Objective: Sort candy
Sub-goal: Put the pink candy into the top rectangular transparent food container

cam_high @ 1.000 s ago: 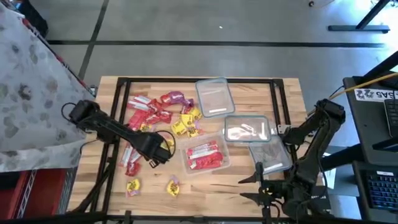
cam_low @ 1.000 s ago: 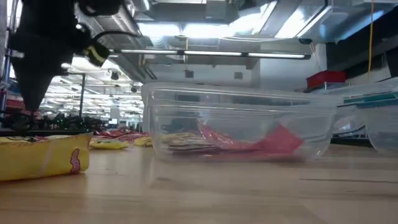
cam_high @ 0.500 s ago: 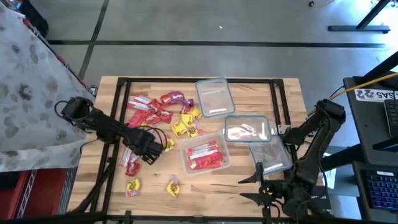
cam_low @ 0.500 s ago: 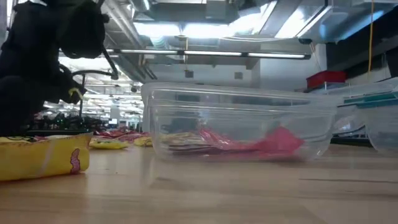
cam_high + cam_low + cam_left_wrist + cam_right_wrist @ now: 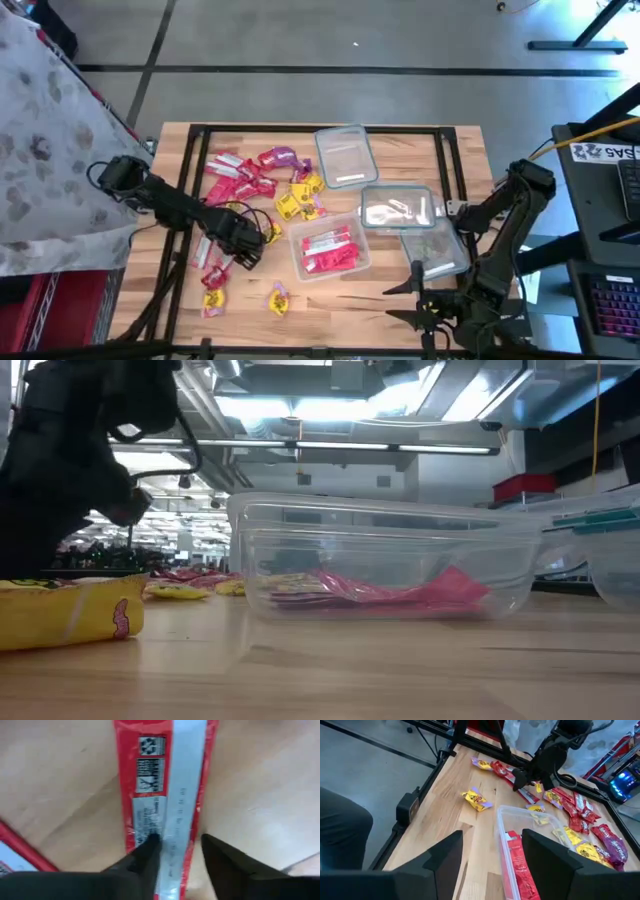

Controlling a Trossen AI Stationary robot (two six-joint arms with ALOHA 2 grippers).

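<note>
A: What can't you see well?

B: From above, the left gripper [image 5: 243,256] hides the red candy [image 5: 165,800] under it. Low down at table height, the left arm is just a big dark shape, and it covers the sweets behind it. The yellow candy [image 5: 65,610] in front shows there, and its end is cut off at the edge.

A: So what is the left gripper doing?

B: The arm is stretched out over the table [image 5: 400,290] and bent down. Its own camera shows the two fingers [image 5: 145,862] parted, one on each side of the red candy. The candy lies flat on the wood. I can't tell if they squeeze it.

A: Where are the other sweets?

B: A pile of candy [image 5: 262,180] lies beyond the gripper, red, yellow and a purple one. Two yellow ones lie near the front edge. A tub [image 5: 330,248] to the right holds red ones.

A: And the right arm?

B: It waits, folded at the right front corner. The right gripper [image 5: 490,865] has its fingers spread wide, holding nothing.
</note>
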